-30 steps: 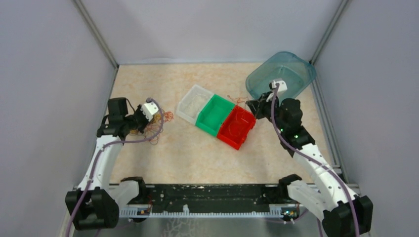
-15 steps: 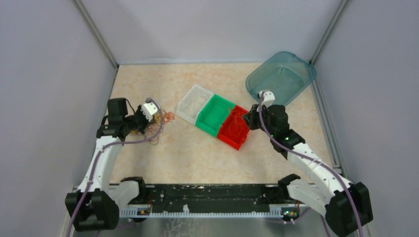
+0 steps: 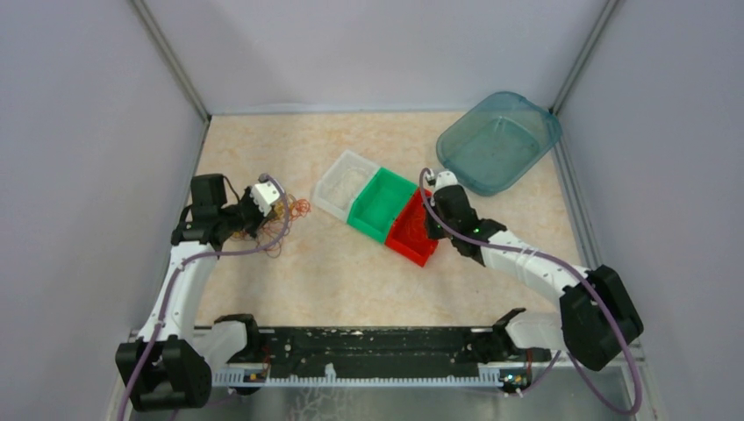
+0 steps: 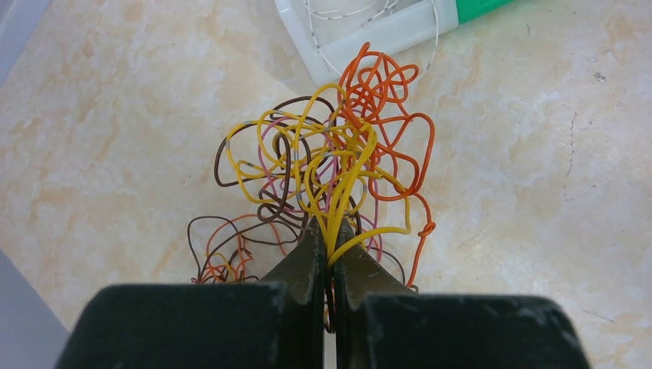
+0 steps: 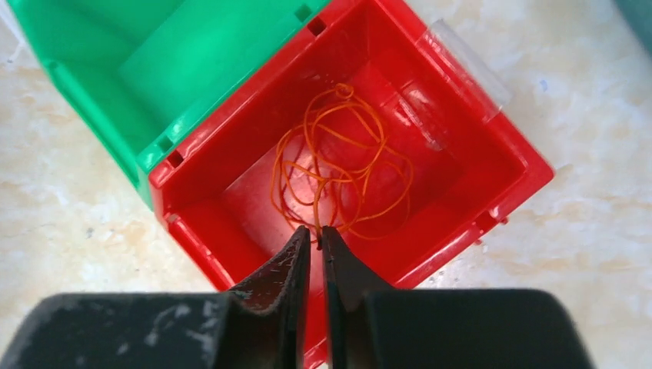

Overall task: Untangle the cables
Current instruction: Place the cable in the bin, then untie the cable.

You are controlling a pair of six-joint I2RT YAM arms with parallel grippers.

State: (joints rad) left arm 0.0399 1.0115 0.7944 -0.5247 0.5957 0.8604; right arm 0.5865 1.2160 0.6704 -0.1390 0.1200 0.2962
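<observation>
Bright, even, diffuse light fills all three views, leaving only faint shadows on the beige marbled surface. White glare sits on the glossy floor of the red plastic bin in the right wrist view. Both wrist views blur at the bottom, where the dark fingers crowd the lens; the overhead view looks slightly soft.

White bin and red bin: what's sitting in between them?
The green bin sits between the white bin and the red bin, side by side in one row. The top external view shows it.
</observation>
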